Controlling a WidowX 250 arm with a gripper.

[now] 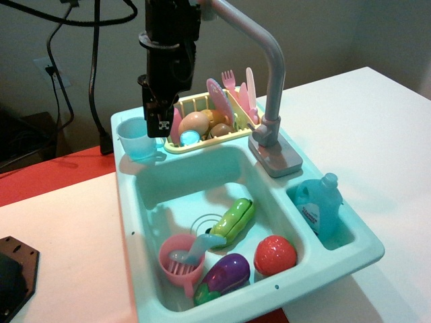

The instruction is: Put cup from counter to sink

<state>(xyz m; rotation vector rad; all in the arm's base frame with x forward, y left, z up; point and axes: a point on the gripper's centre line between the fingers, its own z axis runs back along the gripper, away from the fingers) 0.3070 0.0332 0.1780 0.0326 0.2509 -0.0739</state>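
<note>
The light-blue translucent cup point(138, 138) stands upright on the turquoise counter point(124, 121), at the back left corner of the sink unit, its little handle toward the right. My black gripper point(157, 126) hangs straight down at the cup's right rim, its fingertips at about rim height. The fingers overlap from this angle, so I cannot tell whether they are open or shut, or whether they touch the cup. The sink point(202, 178) lies just in front and to the right, with its ridged drain point(210, 222) and the tall grey faucet point(269, 101).
In the sink lie a pink slotted cup with a blue spoon point(182, 259), a green pea pod point(234, 221), a purple eggplant point(225, 272) and a red tomato point(275, 256). A yellow dish rack point(209, 121) stands right of the gripper. A blue bottle point(318, 205) sits in the side compartment.
</note>
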